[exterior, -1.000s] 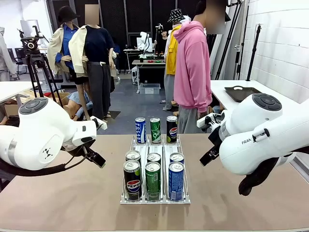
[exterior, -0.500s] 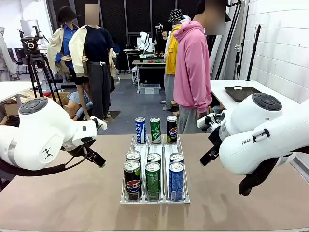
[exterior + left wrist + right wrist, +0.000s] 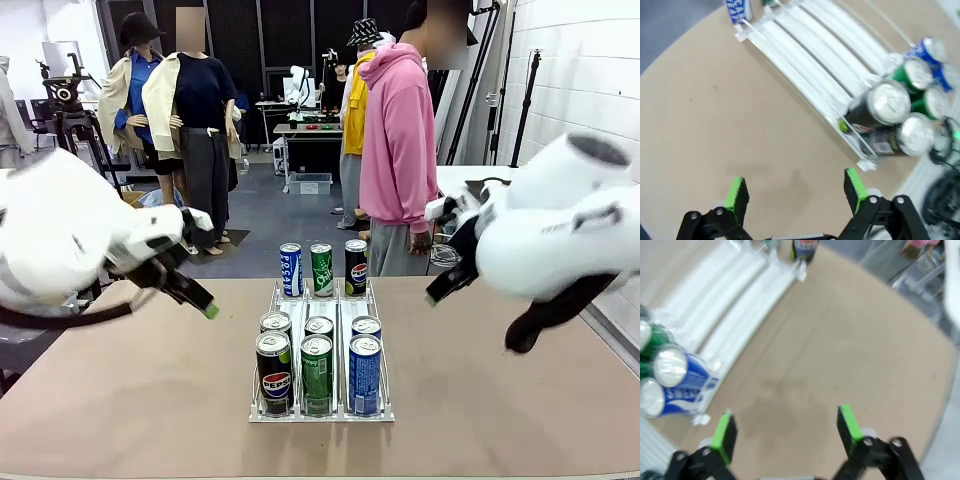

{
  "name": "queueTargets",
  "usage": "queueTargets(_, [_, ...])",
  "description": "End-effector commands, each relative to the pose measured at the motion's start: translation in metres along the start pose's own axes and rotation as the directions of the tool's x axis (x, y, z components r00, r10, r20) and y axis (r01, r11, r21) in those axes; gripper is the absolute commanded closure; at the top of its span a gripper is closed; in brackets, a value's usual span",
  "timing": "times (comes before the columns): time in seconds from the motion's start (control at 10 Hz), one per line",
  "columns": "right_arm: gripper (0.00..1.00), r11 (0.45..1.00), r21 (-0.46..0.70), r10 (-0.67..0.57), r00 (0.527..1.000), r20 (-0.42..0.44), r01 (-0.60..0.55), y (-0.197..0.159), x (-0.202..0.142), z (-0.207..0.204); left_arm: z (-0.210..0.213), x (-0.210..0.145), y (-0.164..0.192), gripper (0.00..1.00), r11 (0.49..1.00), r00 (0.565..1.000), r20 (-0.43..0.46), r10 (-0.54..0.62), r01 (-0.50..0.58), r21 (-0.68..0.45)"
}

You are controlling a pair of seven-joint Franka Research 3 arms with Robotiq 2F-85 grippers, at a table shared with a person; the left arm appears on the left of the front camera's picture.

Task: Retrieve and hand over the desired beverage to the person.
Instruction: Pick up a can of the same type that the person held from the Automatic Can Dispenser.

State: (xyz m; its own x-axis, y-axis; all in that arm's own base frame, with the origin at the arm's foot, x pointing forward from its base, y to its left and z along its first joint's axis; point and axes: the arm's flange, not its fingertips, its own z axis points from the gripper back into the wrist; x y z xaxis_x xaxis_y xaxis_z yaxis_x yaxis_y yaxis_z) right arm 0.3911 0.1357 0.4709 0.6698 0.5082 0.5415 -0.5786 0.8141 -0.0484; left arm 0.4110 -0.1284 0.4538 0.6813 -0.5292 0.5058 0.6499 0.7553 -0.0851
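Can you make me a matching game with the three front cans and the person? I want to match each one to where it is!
Things:
1. black Pepsi can, front row
2. green can, front row
3. blue can, front row
4. person in the pink hoodie

Places:
A. beyond the far side of the tan table
B. right lane of the white wire rack
C. left lane of the rack
D. middle lane of the rack

Pairs: 1-C, 2-D, 3-B, 4-A
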Motion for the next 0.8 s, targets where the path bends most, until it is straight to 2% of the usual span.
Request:
queueTargets(0.0, [0.00, 0.987, 0.150, -0.044, 0.995, -0.086, 0.057, -0.045, 0.009, 0.042, 0.039, 0.013, 0.052, 0.00, 0.982, 0.990, -0.134, 0.036, -0.060, -0.178])
queueTargets(0.1, [0.00, 0.969, 0.228, -0.071, 0.992, -0.101, 0.093, -0.067, 0.012, 0.054, 0.053, 0.021, 0.070, 0.00, 0.966, 0.980, -0.188, 0.065, -0.109, -0.235])
queueTargets(0.2, [0.00, 0.934, 0.332, -0.106, 0.991, -0.082, 0.128, -0.080, 0.012, 0.068, 0.071, 0.023, 0.087, 0.00, 0.944, 0.985, -0.133, 0.108, -0.143, -0.298])
queueTargets(0.3, [0.00, 0.880, 0.419, -0.192, 0.975, -0.112, 0.222, -0.105, 0.011, 0.078, 0.089, 0.017, 0.118, 0.00, 0.890, 0.977, -0.050, 0.206, -0.209, -0.406])
queueTargets(0.4, [0.00, 0.798, 0.528, -0.289, 0.953, -0.088, 0.291, -0.133, 0.000, 0.085, 0.099, -0.004, 0.150, 0.00, 0.837, 0.957, -0.005, 0.290, -0.256, -0.484])
queueTargets(0.5, [0.00, 0.716, 0.628, -0.373, 0.927, -0.027, 0.306, -0.157, -0.020, 0.092, 0.107, -0.031, 0.179, 0.00, 0.788, 0.926, 0.053, 0.373, -0.286, -0.545])
queueTargets(0.6, [0.00, 0.644, 0.699, -0.441, 0.898, 0.008, 0.310, -0.174, -0.044, 0.098, 0.117, -0.057, 0.193, 0.00, 0.765, 0.897, 0.097, 0.432, -0.307, -0.567])
queueTargets(0.7, [0.00, 0.606, 0.744, -0.468, 0.882, 0.048, 0.281, -0.188, -0.061, 0.104, 0.124, -0.079, 0.212, 0.00, 0.750, 0.862, 0.150, 0.485, -0.322, -0.578])
